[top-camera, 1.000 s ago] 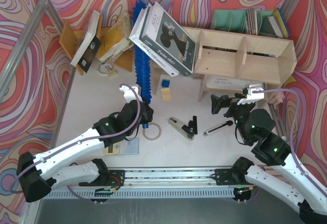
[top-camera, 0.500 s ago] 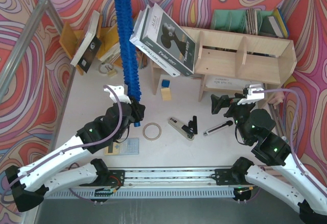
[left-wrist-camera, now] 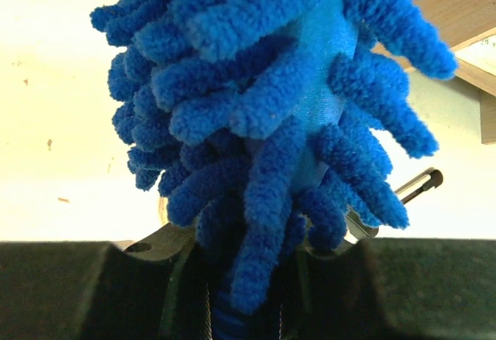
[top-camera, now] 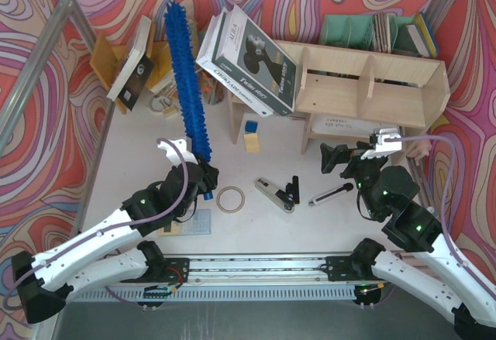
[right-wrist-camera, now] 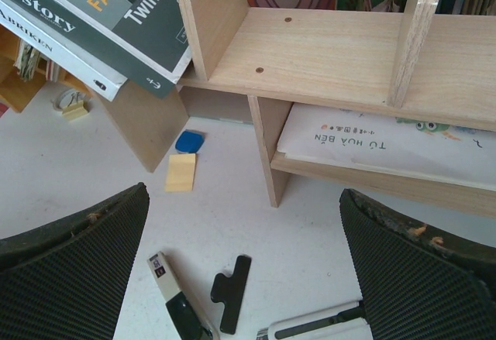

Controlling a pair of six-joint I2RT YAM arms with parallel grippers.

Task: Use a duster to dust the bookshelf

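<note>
The blue fluffy duster (top-camera: 187, 77) stands up from my left gripper (top-camera: 206, 176), which is shut on its handle; its head reaches toward the back wall, left of the leaning books. In the left wrist view the duster (left-wrist-camera: 279, 100) fills the frame above the jaws. The pale plywood bookshelf (top-camera: 372, 84) stands at the back right and also shows in the right wrist view (right-wrist-camera: 325, 53). My right gripper (top-camera: 341, 158) is open and empty, in front of the shelf's lower tier.
Large books (top-camera: 248, 53) lean on the bookshelf's left end. An orange-brown rack (top-camera: 108, 61) with books stands back left. A utility knife (top-camera: 275, 194), black clip (top-camera: 294, 189), pen (top-camera: 329, 194), tape ring (top-camera: 230, 198) and small blocks (top-camera: 251, 137) lie on the table. A green file holder (top-camera: 349, 29) is behind.
My left arm shifted the duster slightly left. The right arm has not moved.
</note>
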